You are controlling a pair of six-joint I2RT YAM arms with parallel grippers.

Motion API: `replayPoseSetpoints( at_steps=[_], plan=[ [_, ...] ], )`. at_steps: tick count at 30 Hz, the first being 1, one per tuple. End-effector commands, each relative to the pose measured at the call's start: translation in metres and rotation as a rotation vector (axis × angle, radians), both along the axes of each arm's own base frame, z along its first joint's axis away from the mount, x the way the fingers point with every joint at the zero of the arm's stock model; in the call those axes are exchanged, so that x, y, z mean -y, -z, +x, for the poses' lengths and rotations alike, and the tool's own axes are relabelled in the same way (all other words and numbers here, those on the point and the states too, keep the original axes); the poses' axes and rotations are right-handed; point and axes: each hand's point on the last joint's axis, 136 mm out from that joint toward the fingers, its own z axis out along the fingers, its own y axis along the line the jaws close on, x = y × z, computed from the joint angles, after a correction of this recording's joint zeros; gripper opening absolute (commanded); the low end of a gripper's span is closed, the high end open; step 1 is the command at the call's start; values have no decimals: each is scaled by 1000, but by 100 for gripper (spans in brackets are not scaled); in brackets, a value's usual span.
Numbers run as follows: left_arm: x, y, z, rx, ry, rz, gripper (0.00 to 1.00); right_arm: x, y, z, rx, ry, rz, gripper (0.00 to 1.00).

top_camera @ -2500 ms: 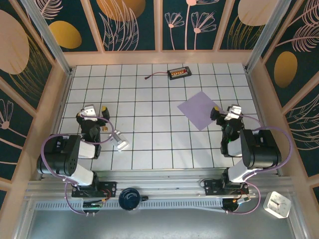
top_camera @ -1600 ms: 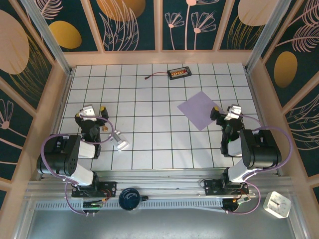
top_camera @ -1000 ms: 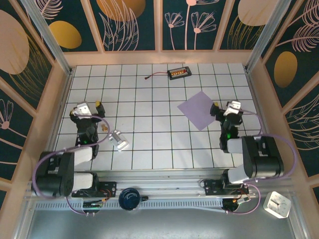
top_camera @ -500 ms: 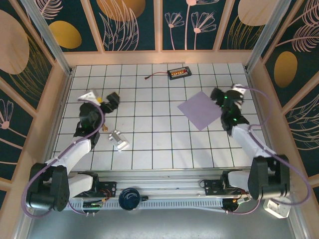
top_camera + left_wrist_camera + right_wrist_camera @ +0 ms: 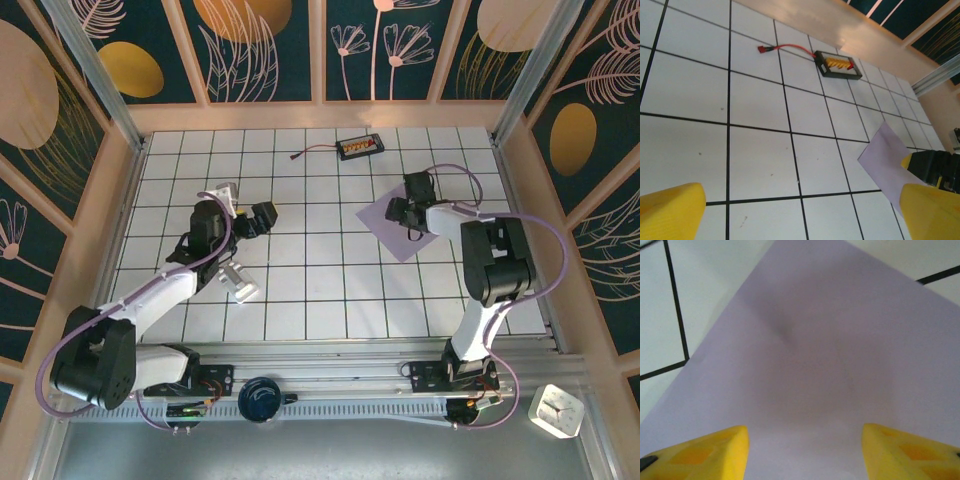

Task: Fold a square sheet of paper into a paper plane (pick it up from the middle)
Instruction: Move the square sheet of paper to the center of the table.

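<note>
Left claw [image 5: 256, 217]: held over the left-centre of the white tiled counter [image 5: 300, 300], pointing toward the right side. Its yellow fingers [image 5: 671, 211] stand wide apart with nothing between them.

Small silvery-white block [image 5: 240, 282]: lies on the counter just nearer than the left claw, apart from it.

Black box with yellow inserts and a red lead [image 5: 360, 148]: at the far edge of the counter, centre.

Square sheet of paper [image 5: 396, 240]: pale lavender, lying flat on the right-centre tiles, corners toward the walls, unfolded.

Right claw [image 5: 402, 208]: directly above the middle of the sheet. Its yellow fingers [image 5: 700, 455] are apart, straddling bare paper. Contact with the sheet cannot be determined.
</note>
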Motion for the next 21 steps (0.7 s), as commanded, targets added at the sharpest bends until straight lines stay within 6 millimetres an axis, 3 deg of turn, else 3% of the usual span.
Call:
replayPoseSetpoints(
  at_steps=[1, 6, 8, 12, 16, 19, 21],
  plan=[
    [3, 4, 2, -35, 16, 20, 99, -7, 17, -19, -98, -36, -16, 61],
    [-8, 14, 2, -83, -23, 87, 99, -31, 35, -46, -171, -112, -19, 57],
    [-10, 16, -1, -98, -30, 94, 99, -54, 40, -58, -190, -177, 7, 56],
    [-11, 11, -8, -111, -39, 65, 98, -108, 40, -79, -208, -319, 35, 53],
    [-16, 7, -18, -119, -50, 70, 97, -179, 37, -102, -217, -500, 58, 51],
    [-22, 9, -26, -137, -60, 84, 97, -228, 25, -114, -195, -630, 99, 50],
    [-24, 10, -31, -153, -68, 82, 97, -243, 6, -110, -157, -658, 137, 52]
  ],
)
